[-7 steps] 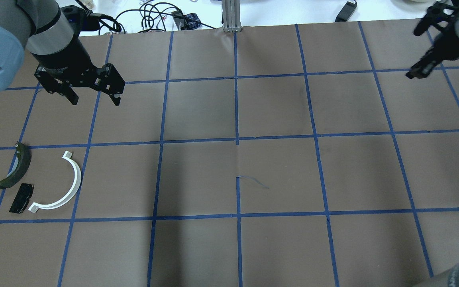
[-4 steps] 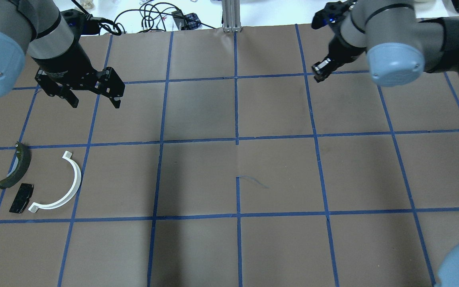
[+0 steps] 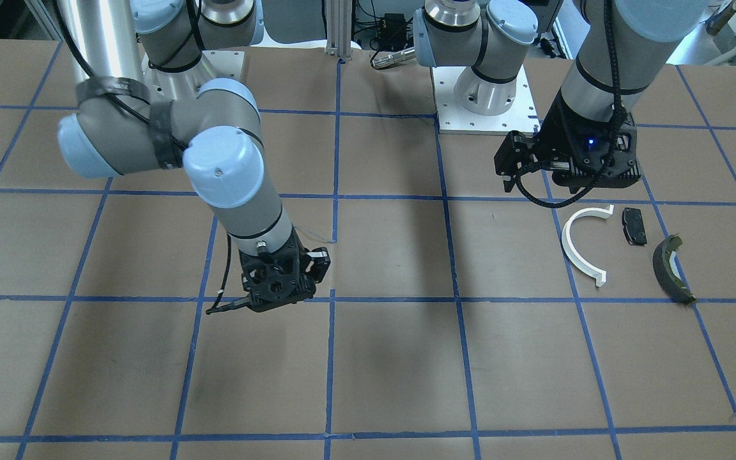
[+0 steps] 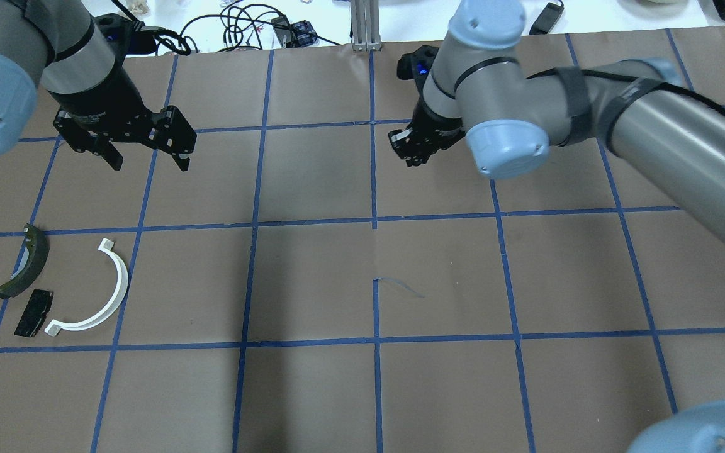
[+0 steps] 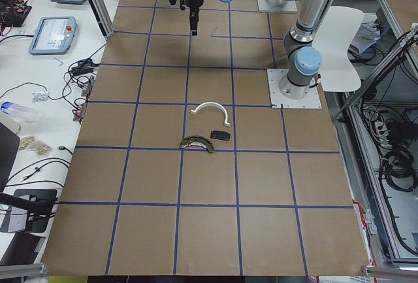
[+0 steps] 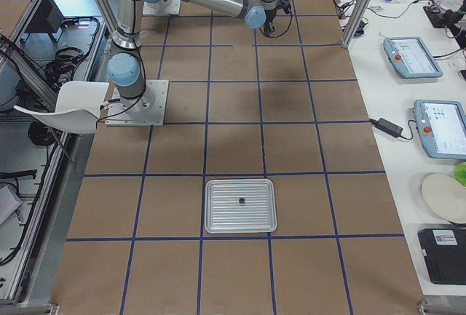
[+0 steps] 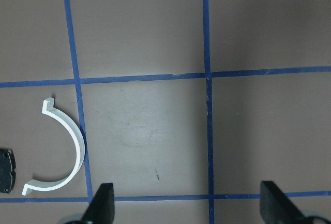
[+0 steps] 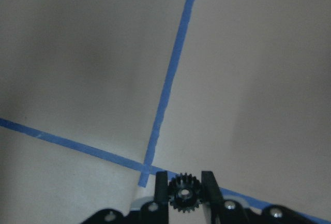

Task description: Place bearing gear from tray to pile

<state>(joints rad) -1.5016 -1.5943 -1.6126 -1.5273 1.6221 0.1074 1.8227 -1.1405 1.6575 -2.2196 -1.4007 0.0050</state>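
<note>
Small black bearing gear (image 8: pixel 182 191) pinched in the right claw (image 8: pixel 184 183); left claw (image 4: pixel 150 162) spread wide.

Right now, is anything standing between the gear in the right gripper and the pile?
Nothing visible on the table between bearing gear and pile. The open left gripper hangs near the pile, off the straight path.

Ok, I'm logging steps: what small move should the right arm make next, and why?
Probably lower the gear to the table here and let it go: the right tool is shut on it, and the pile lies far off by the left tool.
</note>
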